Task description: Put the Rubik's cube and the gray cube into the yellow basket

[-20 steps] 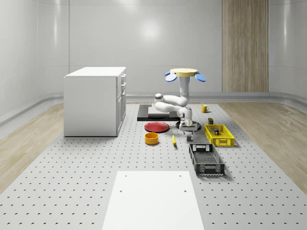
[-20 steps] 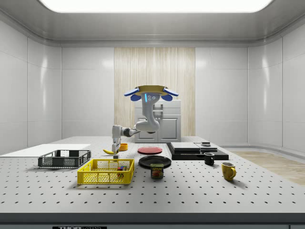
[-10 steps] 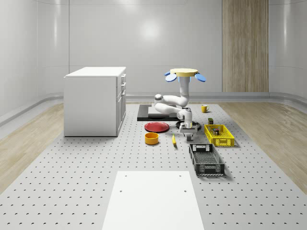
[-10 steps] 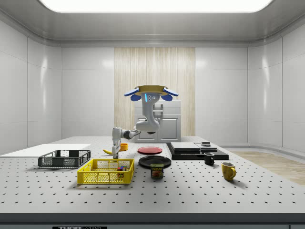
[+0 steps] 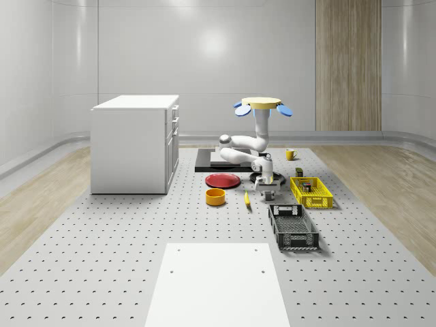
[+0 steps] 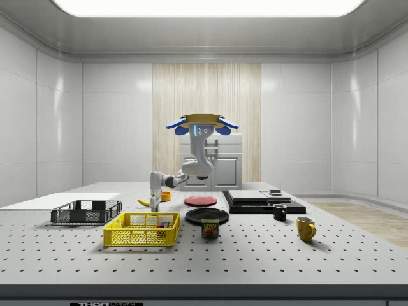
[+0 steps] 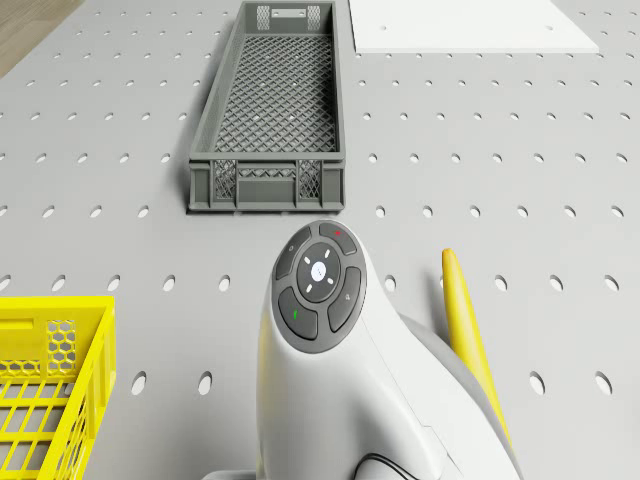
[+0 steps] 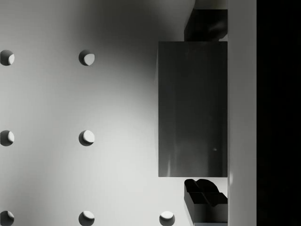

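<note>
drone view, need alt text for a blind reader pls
The robot's white arm reaches down over a perforated table, with a gray mesh crate ahead of it. A banana lies beside the arm and a yellow basket sits at the other side.

Bright, even light from a ceiling panel (image 6: 207, 6); soft glare on the back wall (image 5: 214, 44). Wrist view dim, with heavy shadow on the surface (image 8: 70, 94).

Lab test room, simulated. I hover over a perforated table (image 5: 102, 259), holes in a regular grid all round my gripper (image 5: 266, 189). Plain gray wall panels (image 5: 204, 61) behind me, a white cabinet (image 5: 133, 143) well off to one side, a ceiling light panel (image 6: 204, 6) overhead.
</note>
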Tool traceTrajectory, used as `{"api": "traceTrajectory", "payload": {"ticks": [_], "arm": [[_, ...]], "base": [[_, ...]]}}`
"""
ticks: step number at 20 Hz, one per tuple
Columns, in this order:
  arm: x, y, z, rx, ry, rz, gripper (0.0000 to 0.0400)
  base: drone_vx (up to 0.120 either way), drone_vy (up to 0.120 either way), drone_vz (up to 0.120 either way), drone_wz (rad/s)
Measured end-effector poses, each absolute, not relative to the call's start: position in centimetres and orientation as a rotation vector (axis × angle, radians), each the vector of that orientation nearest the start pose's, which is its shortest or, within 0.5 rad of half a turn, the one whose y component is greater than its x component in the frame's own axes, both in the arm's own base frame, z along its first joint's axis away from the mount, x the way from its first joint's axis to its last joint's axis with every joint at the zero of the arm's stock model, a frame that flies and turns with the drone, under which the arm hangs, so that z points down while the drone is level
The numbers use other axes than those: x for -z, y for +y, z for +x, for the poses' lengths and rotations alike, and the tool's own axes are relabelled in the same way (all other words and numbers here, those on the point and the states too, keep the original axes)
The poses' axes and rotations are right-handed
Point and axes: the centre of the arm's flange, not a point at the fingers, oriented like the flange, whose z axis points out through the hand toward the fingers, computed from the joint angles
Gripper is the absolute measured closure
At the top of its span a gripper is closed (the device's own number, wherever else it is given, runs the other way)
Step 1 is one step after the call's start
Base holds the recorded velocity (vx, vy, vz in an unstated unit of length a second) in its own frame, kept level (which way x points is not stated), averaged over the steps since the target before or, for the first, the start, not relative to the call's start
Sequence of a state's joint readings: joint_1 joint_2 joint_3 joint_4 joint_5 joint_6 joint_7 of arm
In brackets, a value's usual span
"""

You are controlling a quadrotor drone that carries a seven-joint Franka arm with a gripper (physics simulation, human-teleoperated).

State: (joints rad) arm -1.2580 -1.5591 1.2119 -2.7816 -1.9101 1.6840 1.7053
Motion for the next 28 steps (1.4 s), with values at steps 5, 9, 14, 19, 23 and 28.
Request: {"api": "traceTrajectory", "payload": {"ticks": [5,9,14,19,23,28], "arm": [[-54.4,0.0,32.1,-0.786,-0.002,0.001,0.0114],[-54.5,0.0,32.1,-0.786,-0.002,0.001,0.0136],[-54.5,0.0,32.1,-0.786,-0.002,0.001,0.0146],[-54.5,0.0,32.1,-0.786,-0.002,0.001,0.0148],[-54.0,0.0,32.1,-0.786,-0.002,0.001,0.0149],[-52.1,0.0,32.1,-0.786,-0.002,0.001,0.0150]], "base": [[0.000,0.000,0.000,0.000],[0.000,0.000,0.000,0.000],[0.000,0.000,0.000,0.000],[0.000,0.000,0.000,0.000],[0.000,0.000,0.000,0.000],[0.000,0.000,0.064,0.000]]}}
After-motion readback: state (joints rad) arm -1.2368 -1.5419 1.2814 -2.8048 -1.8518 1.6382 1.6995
